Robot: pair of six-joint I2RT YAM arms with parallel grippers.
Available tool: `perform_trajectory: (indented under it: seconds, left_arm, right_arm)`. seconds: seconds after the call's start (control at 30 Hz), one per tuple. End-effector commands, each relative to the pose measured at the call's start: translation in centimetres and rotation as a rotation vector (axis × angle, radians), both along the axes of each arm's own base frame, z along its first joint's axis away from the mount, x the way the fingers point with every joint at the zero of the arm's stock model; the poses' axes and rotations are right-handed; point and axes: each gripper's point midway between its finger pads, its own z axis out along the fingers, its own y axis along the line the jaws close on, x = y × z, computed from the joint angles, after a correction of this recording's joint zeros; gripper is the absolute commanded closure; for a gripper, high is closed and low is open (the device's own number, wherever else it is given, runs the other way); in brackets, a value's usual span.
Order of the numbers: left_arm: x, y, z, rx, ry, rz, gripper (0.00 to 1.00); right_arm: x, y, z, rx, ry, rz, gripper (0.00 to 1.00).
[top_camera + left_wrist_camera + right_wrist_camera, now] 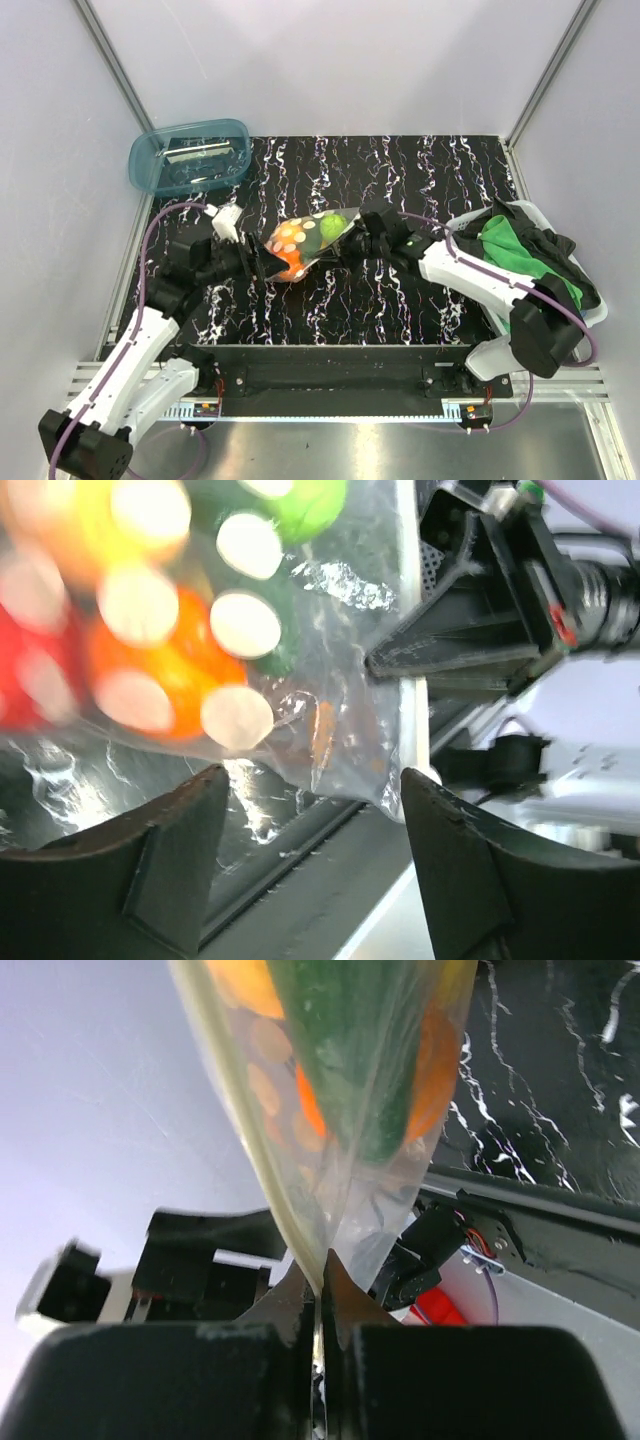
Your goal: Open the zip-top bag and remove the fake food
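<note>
**A:** What's the biggest thing there?

**B:** The bench (400,300), with its black, white-veined top. At its right edge sits a white bin (596,314) holding a green cloth (510,250) and a black cloth (560,250). A blue tub (140,165) stands at the far left corner.

**A:** And the zip-top bag (305,245)?

**B:** It's over the middle of the bench, lying slantwise between the two arms. I cannot tell whether its underside touches the top.

**A:** Is it emptied?

**B:** No. The fake food (290,255) is inside it. There are orange and red pieces towards the left end and a lime green one towards the right, seen through the pale dots on the plastic.

**A:** Who has hold of it?

**B:** The right tool (320,1285). Its fingers are pressed together on a thin edge of the plastic at the bag's right end.

**A:** The left tool (310,780)?

**B:** It's spread wide at the bag's left end. A loose corner of the plastic hangs just above the gap, and neither finger (170,860) is clamped on it.
</note>
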Motion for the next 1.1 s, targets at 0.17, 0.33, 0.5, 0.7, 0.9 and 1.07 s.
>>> perform_trajectory:
  seconds: [0.17,0.33,0.5,0.7,0.9,1.07]
  left_arm:
    - [-1.2,-1.4,5.8,0.258,-0.633,-0.260,0.32]
    - [-2.0,-2.7,6.2,0.252,-0.787,-0.357,0.20]
    - [-0.5,-3.7,6.1,0.266,-0.866,-0.355,0.20]
    - [2.2,-4.0,6.3,0.295,-0.919,-0.268,0.26]
    - [3.5,-2.6,7.6,0.360,-0.969,-0.170,0.42]
    - [3.2,-3.8,6.7,0.332,-0.955,-0.238,0.23]
  right_arm:
    - [2.2,-3.9,3.6,-0.025,0.102,-0.136,1.00]
    - [3.5,-3.2,5.2,0.016,0.132,-0.159,1.00]
    - [4.6,-2.1,7.5,0.064,0.143,-0.169,1.00]
    - [5.2,-1.4,8.7,0.092,0.150,-0.159,1.00]
    - [4.9,-1.4,8.4,0.091,0.156,-0.144,1.00]
    - [4.6,-1.5,8.3,0.094,0.158,-0.145,1.00]
